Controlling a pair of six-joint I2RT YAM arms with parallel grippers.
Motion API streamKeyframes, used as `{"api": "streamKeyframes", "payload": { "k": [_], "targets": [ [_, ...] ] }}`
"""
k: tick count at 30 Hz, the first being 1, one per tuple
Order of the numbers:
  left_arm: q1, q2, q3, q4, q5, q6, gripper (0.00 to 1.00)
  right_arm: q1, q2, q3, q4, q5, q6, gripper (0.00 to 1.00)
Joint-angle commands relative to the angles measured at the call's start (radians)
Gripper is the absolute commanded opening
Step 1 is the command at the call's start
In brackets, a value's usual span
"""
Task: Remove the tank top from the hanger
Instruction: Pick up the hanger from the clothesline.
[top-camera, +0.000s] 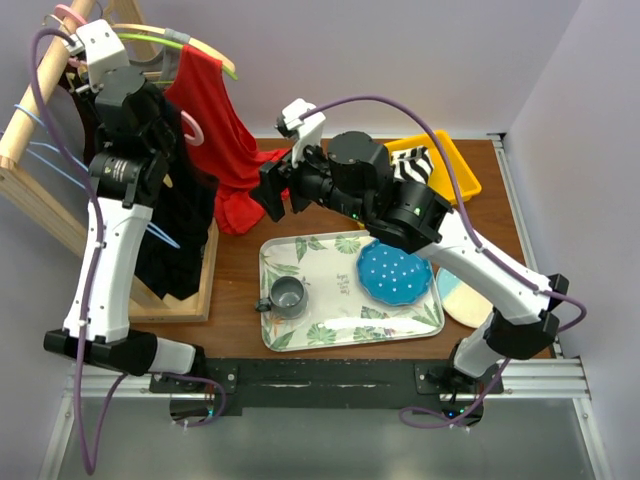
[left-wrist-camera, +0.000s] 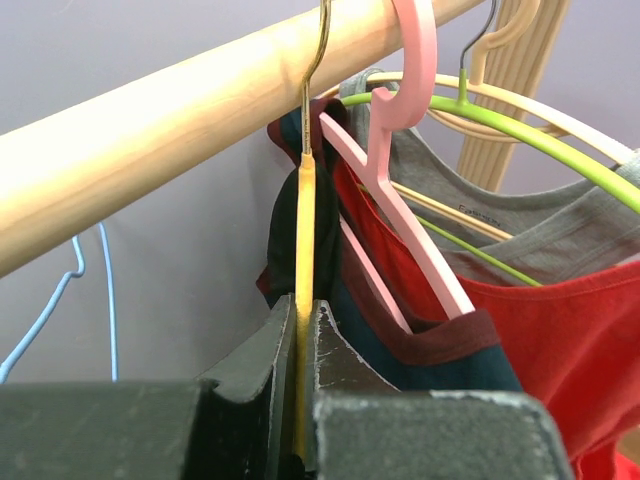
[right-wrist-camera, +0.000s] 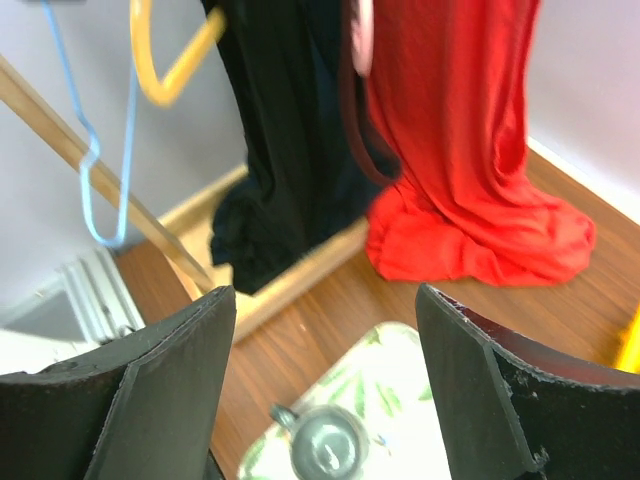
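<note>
Left wrist view: left pincer (left-wrist-camera: 303, 335) clamping shut on stem of yellow hanger (left-wrist-camera: 305, 230), just under wooden rail (left-wrist-camera: 150, 140). Dark tank top (left-wrist-camera: 440, 355) with maroon trim hanging around that stem. Pink hanger (left-wrist-camera: 400, 190) and red tank top (left-wrist-camera: 560, 330) hanging just beside it, gray top (left-wrist-camera: 520, 215) and green hanger (left-wrist-camera: 520, 135) behind.

Right wrist view: right pincer (right-wrist-camera: 325, 300) standing wide open, gripping nothing, facing both hanging tops. Red hem pooling on worktop (right-wrist-camera: 580, 300). Mug (right-wrist-camera: 325, 440) sitting on leaf-print tray (top-camera: 330, 290) beneath pincer.
</note>
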Motion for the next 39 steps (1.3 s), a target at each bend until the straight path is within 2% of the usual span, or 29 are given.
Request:
{"api": "streamKeyframes", "payload": {
  "k": [1, 7, 16, 27, 31, 35, 39],
  "targets": [
    [-0.003, -0.068, 0.062, -0.052, 0.071, -0.108, 0.0, 0.003, 0.044, 0.092, 0.071, -0.055, 0.055, 0.76],
    [-0.003, -0.096, 0.07, -0.143, 0.111, -0.145, 0.0, 0.001, 0.083, 0.129, 0.095, -0.083, 0.081, 0.76],
    [-0.003, -0.14, 0.094, -0.262, 0.174, -0.226, 0.0, 0.029, 0.128, 0.115, 0.247, -0.067, 0.18, 0.73],
    [-0.003, -0.145, 0.093, -0.299, 0.203, -0.264, 0.0, 0.217, 0.279, 0.189, 0.457, 0.068, 0.16, 0.73],
    [-0.003, -0.145, 0.097, -0.295, 0.204, -0.266, 0.0, 0.274, 0.325, 0.22, 0.487, 0.202, 0.134, 0.72],
    [-0.003, -0.144, 0.096, -0.296, 0.209, -0.274, 0.0, 0.293, 0.375, 0.269, 0.516, 0.284, 0.105, 0.63],
    [-0.003, -0.144, 0.09, -0.298, 0.218, -0.284, 0.0, 0.297, 0.454, 0.347, 0.513, 0.345, 0.046, 0.58]
  ]
}}
